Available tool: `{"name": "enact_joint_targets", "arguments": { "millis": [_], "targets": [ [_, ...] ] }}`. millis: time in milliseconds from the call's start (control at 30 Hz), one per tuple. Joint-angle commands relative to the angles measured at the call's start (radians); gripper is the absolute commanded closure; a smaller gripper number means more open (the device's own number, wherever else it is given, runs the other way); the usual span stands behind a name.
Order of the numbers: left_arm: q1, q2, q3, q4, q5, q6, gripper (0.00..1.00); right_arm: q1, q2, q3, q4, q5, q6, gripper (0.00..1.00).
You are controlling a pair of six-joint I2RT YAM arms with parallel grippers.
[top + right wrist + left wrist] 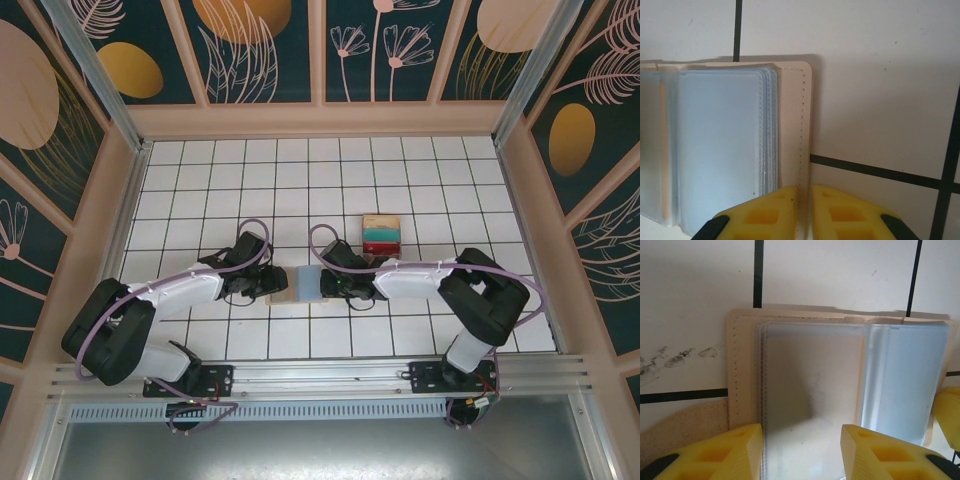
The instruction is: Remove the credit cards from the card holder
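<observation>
Pinching the tan cover edge of the card holder (790, 125), my right gripper (805, 192) is almost fully closed. My left gripper (801, 435) stands half open, its fingers astride the clear sleeves (810, 380); whether it grips them I cannot tell. The holder lies open on the white tiled table (200, 180), between leaf-painted walls (270, 50). The sleeves look empty. A pile of credit cards (381, 235) lies near, beyond my right gripper.

My white tiled table (200, 170) bears the open card holder (300, 283) flat; the stacked credit cards (381, 235) lie near it, beyond and to its right.
</observation>
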Motion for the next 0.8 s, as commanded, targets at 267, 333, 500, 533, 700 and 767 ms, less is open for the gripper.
{"name": "enact_joint_targets", "arguments": {
  "millis": [267, 333, 500, 533, 700, 767],
  "targets": [
    [-0.007, -0.002, 0.005, -0.014, -0.004, 0.007, 0.53, 0.021, 0.049, 0.02, 0.002, -0.026, 0.017, 0.84],
    [-0.006, 0.005, 0.003, -0.012, 0.001, 0.009, 0.53, 0.022, 0.05, 0.022, 0.001, -0.026, 0.016, 0.84],
    [-0.007, 0.029, 0.001, -0.001, 0.025, 0.013, 0.53, 0.025, 0.051, 0.022, 0.001, -0.025, 0.017, 0.84],
    [-0.006, 0.032, 0.001, 0.002, 0.029, 0.013, 0.53, 0.026, 0.051, 0.022, 0.001, -0.025, 0.016, 0.84],
    [-0.006, 0.042, 0.004, 0.016, 0.061, 0.024, 0.49, 0.027, 0.052, 0.022, 0.002, -0.026, 0.018, 0.84],
    [-0.007, 0.039, 0.003, 0.039, 0.09, 0.025, 0.45, 0.027, 0.053, 0.024, 0.002, -0.026, 0.017, 0.84]
  ]
}}
